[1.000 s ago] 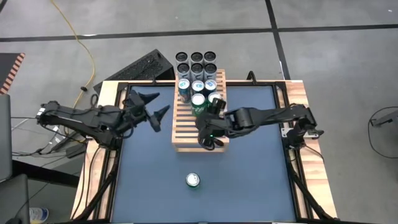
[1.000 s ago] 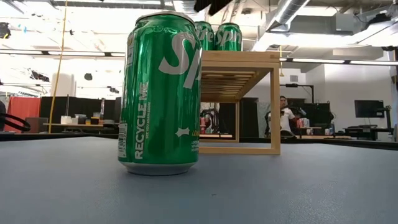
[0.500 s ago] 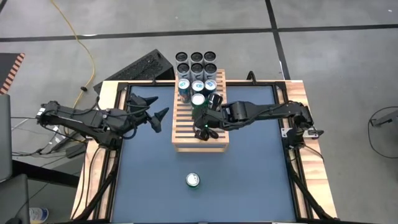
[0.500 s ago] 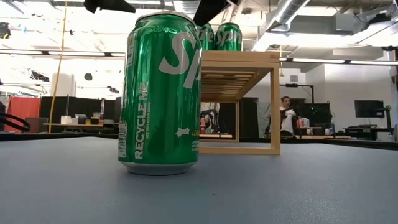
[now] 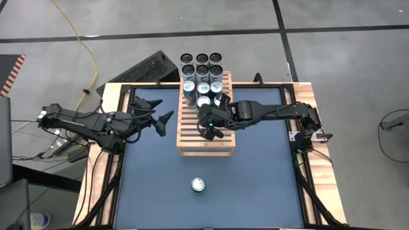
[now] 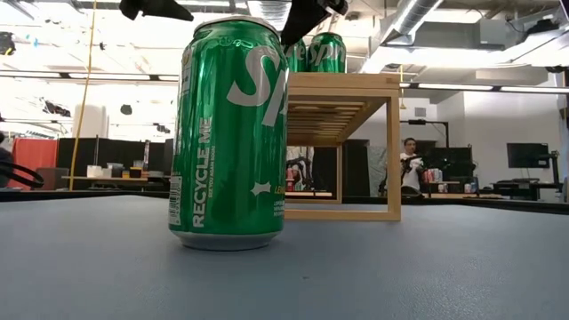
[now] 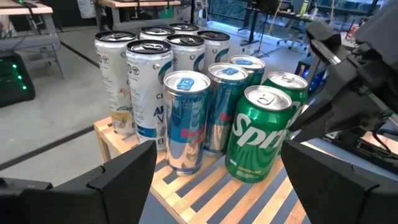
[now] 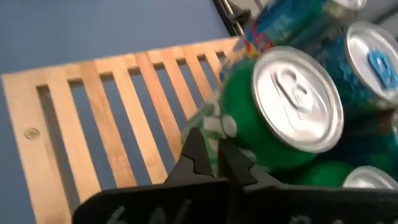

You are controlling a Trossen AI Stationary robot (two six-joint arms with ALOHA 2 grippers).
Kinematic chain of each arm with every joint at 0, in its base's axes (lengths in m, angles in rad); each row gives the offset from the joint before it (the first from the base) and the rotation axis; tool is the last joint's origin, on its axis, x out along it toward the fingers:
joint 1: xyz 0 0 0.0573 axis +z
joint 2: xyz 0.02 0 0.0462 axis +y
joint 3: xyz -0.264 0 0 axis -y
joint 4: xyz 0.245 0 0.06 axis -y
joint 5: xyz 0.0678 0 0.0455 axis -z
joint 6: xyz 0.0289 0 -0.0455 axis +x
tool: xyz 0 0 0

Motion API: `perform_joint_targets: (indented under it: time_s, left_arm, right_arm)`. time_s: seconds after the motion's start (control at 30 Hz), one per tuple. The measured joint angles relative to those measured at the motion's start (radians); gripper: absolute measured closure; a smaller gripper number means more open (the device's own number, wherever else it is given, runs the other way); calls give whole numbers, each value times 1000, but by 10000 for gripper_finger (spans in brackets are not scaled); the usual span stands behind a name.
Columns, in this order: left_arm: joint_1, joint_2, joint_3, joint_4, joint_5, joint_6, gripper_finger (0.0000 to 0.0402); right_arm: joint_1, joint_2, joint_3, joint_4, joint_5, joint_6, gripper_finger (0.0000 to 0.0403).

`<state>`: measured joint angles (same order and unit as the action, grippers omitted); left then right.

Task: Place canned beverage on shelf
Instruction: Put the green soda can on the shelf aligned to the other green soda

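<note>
The shelf [image 5: 206, 142], a slatted wooden rack, stands mid-table. At its far end is a cluster of upright cans: two green ones [image 7: 261, 134], blue ones [image 7: 186, 118] and tall white ones [image 7: 149, 93]. Another green can [image 5: 199, 185] stands upright on the blue table near the front edge and fills much of the low view [image 6: 233, 133]. My right gripper [image 5: 206, 131] is shut above the shelf, its tips beside the front green can [image 8: 280, 112]. My left gripper [image 5: 165, 108] hangs open left of the shelf, facing the cans and touching nothing. My right gripper's shut fingertips [image 8: 198, 149] slant down from the table's right and stand by the upper side of the front green can [image 8: 233, 127]. I cannot tell whether they touch it. The can stands upright on the slats.
The near half of the shelf [image 5: 204, 148] has bare slats. A wooden border [image 5: 108, 96] frames the blue table top. A large black box lies beyond the far left corner. A person [image 6: 409, 164] sits in the room behind the table.
My right gripper has shut its fingers. It has moved over the shelf toward the far end, up to the cans, and a little toward the table's left. My left gripper has tipped down slightly and now shows at the top of the low view. No can has moved.
</note>
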<state>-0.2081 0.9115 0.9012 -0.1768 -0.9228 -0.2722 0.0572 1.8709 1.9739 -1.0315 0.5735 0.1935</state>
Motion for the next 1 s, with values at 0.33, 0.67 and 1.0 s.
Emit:
perform_joint_targets:
  time_s: [0.33, 0.67, 1.0]
  left_arm:
    - [0, 8, 0, 2, -1, -8, 70]
    - [0, 20, 0, 13, -2, -24, 70]
    - [0, 20, 0, 9, 10, -26, 70]
  right_arm:
    - [6, 0, 0, -53, 38, 46, 403]
    - [70, -3, 123, 45, 92, -96, 403]
    - [36, 1, 78, 89, 50, -169, 403]
